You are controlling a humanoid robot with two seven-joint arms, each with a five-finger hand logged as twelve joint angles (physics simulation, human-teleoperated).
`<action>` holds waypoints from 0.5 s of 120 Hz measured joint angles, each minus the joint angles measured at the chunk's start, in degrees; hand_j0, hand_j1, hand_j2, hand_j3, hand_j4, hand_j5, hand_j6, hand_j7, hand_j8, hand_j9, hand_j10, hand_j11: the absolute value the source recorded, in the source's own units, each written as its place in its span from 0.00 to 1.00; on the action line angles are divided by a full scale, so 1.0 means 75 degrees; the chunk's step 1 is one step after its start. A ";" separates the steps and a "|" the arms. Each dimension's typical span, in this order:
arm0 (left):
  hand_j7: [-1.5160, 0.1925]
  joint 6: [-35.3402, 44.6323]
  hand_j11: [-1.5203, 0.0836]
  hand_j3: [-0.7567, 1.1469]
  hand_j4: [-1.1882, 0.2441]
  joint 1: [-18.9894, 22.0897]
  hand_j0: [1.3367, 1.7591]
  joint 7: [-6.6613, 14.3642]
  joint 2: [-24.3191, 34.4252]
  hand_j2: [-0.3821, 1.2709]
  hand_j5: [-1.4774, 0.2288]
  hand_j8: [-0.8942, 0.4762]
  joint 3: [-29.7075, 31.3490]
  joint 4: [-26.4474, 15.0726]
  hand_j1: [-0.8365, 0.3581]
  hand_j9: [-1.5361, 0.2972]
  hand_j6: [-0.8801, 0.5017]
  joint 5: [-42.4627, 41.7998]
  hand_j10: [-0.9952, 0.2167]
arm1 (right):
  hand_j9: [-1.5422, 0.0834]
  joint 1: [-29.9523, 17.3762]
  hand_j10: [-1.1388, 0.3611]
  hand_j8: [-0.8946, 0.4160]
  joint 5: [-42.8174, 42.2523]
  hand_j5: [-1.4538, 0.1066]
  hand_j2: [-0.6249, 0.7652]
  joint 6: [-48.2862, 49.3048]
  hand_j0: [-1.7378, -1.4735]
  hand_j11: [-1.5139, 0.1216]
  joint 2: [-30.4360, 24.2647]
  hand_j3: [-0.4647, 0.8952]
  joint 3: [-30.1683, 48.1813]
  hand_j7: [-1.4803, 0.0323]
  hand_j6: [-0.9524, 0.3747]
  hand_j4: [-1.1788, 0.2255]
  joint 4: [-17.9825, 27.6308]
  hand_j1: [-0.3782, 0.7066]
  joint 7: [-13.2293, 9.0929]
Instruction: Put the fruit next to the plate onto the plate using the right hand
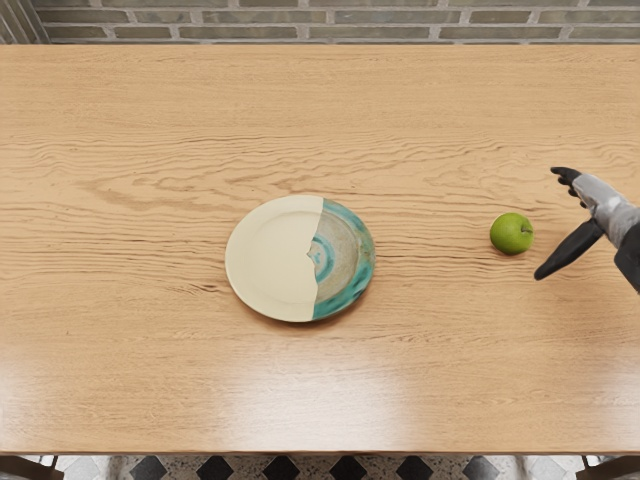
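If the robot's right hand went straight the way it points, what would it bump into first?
Most likely the green apple, lying just left of the open right hand. The plate is farther on. The hand's height is unclear, so it might pass above.

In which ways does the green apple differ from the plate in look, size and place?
The apple is round and plain green; the plate is flat, half cream and half teal. The apple is much smaller than the plate. The apple lies close to the open right hand; the plate lies farther from it. Both rest on the wooden table, not touching.
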 joint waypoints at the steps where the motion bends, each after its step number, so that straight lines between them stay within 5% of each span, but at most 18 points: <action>1: 0.70 0.0000 0.75 0.40 0.66 0.0000 0.76 0.0000 0.0000 0.26 0.68 0.47 0.0000 0.0000 0.74 0.66 0.46 0.0000 0.62 | 0.92 0.0004 0.73 0.65 -0.0008 0.90 0.45 -0.0016 0.30 0.89 0.0028 0.34 -0.0011 0.95 0.68 0.81 -0.0001 0.07 -0.0048; 21: 0.70 0.0000 0.75 0.40 0.66 0.0000 0.76 0.0000 0.0000 0.26 0.68 0.47 0.0000 0.0000 0.74 0.66 0.46 0.0000 0.62 | 0.92 0.0513 0.73 0.65 0.0341 0.90 0.45 -0.0170 0.30 0.89 0.0628 0.34 -0.0616 0.94 0.68 0.81 -0.0075 0.07 -0.0544; 38: 0.70 0.0000 0.75 0.40 0.66 0.0000 0.76 0.0000 0.0000 0.26 0.68 0.47 0.0001 0.0000 0.74 0.66 0.46 0.0000 0.62 | 0.92 0.1901 0.73 0.65 0.1224 0.90 0.45 -0.0198 0.30 0.89 0.1313 0.34 -0.2208 0.94 0.68 0.81 -0.0186 0.07 -0.0623; 60: 0.70 0.0000 0.75 0.40 0.66 0.0000 0.76 0.0000 0.0000 0.26 0.68 0.47 0.0001 0.0000 0.74 0.66 0.46 0.0000 0.62 | 0.92 0.2406 0.73 0.65 0.1512 0.90 0.44 -0.0206 0.30 0.89 0.1514 0.34 -0.2697 0.94 0.68 0.81 -0.0646 0.07 -0.0619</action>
